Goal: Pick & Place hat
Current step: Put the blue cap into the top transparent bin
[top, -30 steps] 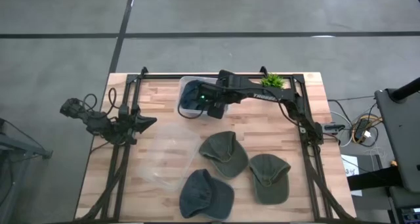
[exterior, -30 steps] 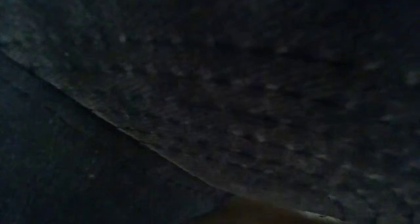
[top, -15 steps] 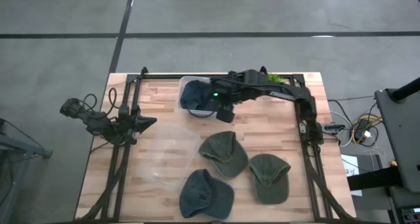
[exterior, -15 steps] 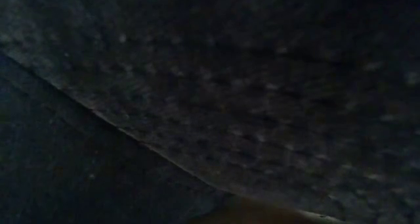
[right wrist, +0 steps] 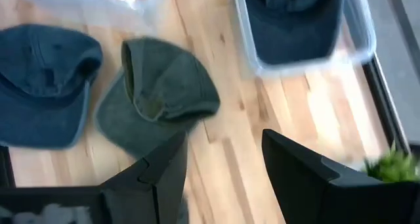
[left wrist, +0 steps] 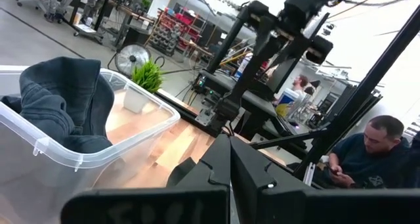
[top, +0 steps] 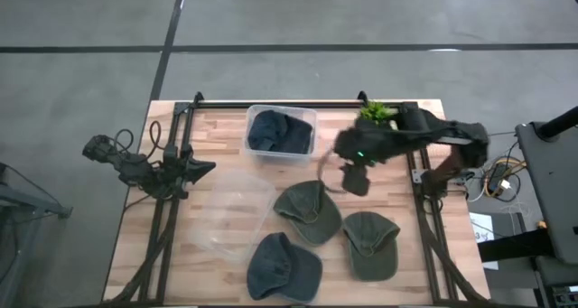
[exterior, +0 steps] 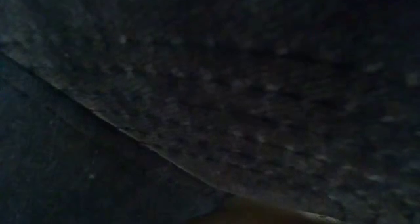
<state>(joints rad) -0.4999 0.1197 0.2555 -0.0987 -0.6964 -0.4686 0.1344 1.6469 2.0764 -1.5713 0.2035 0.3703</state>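
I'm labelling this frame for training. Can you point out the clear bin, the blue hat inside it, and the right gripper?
bin (top: 310,113): high view, on its bare far right rim.
blue hat in bin (top: 274,132): high view, on its crown.
right gripper (right wrist: 223,159): right wrist view, between its open fingers.

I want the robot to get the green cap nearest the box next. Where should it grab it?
Probably from above, pinching the soft crown of the green cap, which bulges upward while the brim lies flat on the table. The right gripper hangs open beside it, closest.
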